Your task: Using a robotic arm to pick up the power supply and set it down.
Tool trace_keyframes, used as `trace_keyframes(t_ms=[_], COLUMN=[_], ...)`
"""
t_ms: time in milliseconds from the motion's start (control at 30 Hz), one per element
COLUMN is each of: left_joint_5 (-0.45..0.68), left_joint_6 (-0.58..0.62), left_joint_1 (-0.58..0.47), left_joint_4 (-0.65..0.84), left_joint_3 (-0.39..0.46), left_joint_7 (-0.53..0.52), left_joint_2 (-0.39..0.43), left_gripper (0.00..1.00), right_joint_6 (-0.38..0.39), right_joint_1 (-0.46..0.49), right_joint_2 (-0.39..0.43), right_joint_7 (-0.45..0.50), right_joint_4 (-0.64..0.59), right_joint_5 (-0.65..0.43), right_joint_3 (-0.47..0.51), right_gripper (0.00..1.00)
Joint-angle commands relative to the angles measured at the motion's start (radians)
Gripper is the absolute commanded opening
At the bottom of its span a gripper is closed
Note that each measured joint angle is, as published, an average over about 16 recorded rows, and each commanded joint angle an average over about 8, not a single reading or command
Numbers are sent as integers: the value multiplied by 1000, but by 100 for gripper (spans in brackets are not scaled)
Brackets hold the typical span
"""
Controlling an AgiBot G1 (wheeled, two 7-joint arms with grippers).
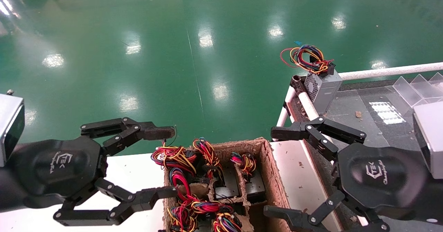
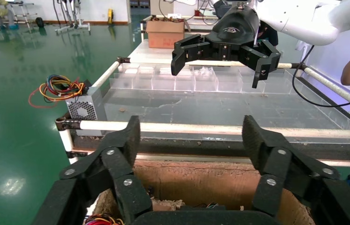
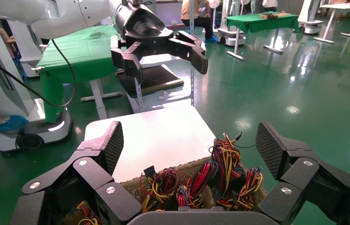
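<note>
A brown cardboard crate [image 1: 273, 176] holds several grey power supplies standing in its compartments, each with a tight wire bundle on top. One power supply [image 1: 255, 187] with a magenta, red and yellow bundle [image 1: 244, 162] sits in the far right compartment; the bundles [image 3: 227, 168] also show in the right wrist view. My left gripper [image 1: 165, 163] hovers open over the crate's left side, and its fingers [image 2: 130, 136] hold nothing. On the crate's right, my right gripper [image 1: 275, 172] is open and empty too, with fingers [image 3: 113, 146] spread wide.
Another grey box [image 1: 322, 88] with a wide loose wire loop [image 1: 304, 57] stands on the corner of the right bench [image 1: 349, 111], by its white pipe rail [image 1: 387, 71]. Clear dividers [image 1: 415, 86] sit further right. The crate rests on a white table [image 1: 131, 169]. Green floor lies beyond.
</note>
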Motion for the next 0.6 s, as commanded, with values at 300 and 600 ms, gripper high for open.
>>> trace_keyframes(t_ms=[300,600], left_joint_5=[0,0], left_joint_6=[0,0], left_joint_1=[0,0], left_joint_4=[0,0], left_joint_3=[0,0], left_joint_7=[0,0], left_joint_2=[0,0], left_gripper=[0,0], right_joint_6=[0,0], right_joint_1=[0,0], right_joint_2=[0,0], right_joint_7=[0,0], right_joint_4=[0,0], right_joint_5=[0,0], right_joint_3=[0,0], right_gripper=[100,100])
